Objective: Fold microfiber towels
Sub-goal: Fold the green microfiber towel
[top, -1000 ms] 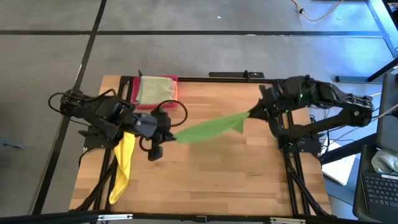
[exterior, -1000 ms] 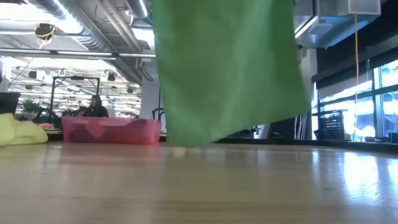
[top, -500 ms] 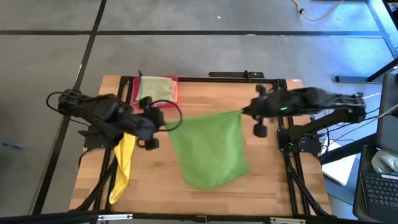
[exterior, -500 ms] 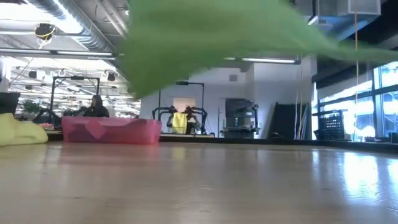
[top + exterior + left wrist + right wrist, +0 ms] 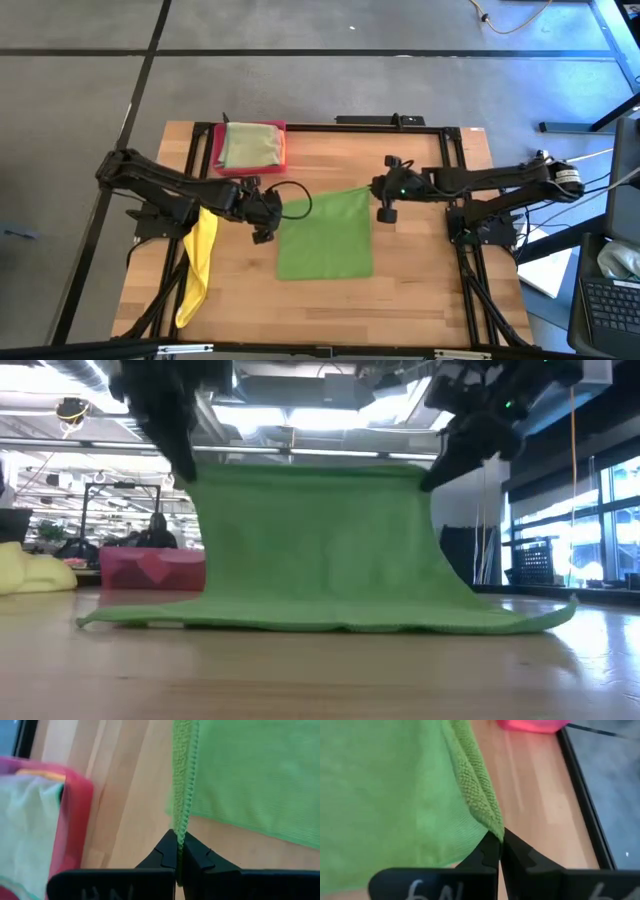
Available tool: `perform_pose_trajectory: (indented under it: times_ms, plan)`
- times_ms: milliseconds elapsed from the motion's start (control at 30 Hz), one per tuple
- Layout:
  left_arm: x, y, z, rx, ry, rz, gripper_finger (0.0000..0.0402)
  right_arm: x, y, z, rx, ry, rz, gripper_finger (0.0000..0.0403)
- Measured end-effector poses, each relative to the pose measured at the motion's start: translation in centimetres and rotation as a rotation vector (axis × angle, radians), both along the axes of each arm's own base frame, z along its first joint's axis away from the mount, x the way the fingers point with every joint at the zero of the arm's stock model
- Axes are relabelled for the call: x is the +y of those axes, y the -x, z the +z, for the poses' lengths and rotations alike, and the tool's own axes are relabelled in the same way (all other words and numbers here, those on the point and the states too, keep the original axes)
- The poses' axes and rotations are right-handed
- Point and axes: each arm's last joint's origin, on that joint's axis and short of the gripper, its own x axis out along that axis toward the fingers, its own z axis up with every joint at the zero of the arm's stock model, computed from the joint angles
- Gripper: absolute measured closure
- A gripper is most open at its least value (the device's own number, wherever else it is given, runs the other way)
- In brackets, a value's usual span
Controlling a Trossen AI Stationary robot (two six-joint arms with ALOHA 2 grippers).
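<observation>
High view, green towel: the bright green towel (image 5: 325,238) now lies spread on the middle of the counter (image 5: 420,290), its far edge lifted between the two arms; a second ago it was a bunched strip in the air, then a billowing sheet.
Low view, green towel: the near part rests flat on the wood while the far edge hangs taut from both held corners (like a small curtain).
Left gripper: the left gripper (image 5: 266,212) has its fingers clenched on the towel's far left corner, as the left wrist view shows with the hem running into the pinch.
Right gripper: the right gripper (image 5: 384,192) has its fingers clamped on the far right corner, well above the counter.
Meaning for the task: the towel looks shaken out and laid flat, so a first fold seems ready to begin.
Other towels: a yellow towel (image 5: 199,262) lies crumpled by the left arm's base; a pale olive-green towel (image 5: 250,145) sits in the pink-red tray (image 5: 216,148) at the counter's far left.
Hidden or unclear: part of the yellow towel is covered by the left arm; the remaining towels are not visible; a person far off in the low view is too small to make out.
</observation>
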Motion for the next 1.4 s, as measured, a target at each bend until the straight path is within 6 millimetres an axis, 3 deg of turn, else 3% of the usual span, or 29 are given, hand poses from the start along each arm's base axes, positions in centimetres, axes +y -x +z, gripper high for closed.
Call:
perform_pose_trajectory:
  times_ms: [133,333,567,767,1100,1267,1400]
  plan:
    - [1.3,0.0,-1.5,0.002,0.000,0.056,0.0401,-1.4,-0.3,-0.8,-0.024,-0.009,-0.050,0.0393]
    - [1.6,-0.8,-0.4,-0.066,0.106,0.083,0.0401,-0.6,-0.6,0.9,-0.036,-0.135,0.067,0.0393]
    - [-1.5,-0.9,0.8,-0.112,0.272,0.040,0.0401,2.7,-0.5,2.4,0.000,-0.453,0.270,0.0393]
    - [-4.8,-0.4,0.2,-0.104,0.297,0.020,0.0401,5.3,-0.5,1.0,0.088,-0.471,0.329,0.0393]
    - [-9.6,-2.9,-4.6,-0.059,0.307,-0.060,0.0401,7.5,0.1,-4.2,0.255,-0.442,0.336,0.0393]
    - [-11.1,-3.9,-7.2,0.007,0.362,-0.095,0.0401,8.1,-0.2,-4.9,0.231,-0.482,0.320,0.0393]
    - [-11.2,-3.8,-7.9,0.056,0.361,-0.098,0.0401,8.7,-0.4,-4.9,0.215,-0.498,0.323,0.0393]
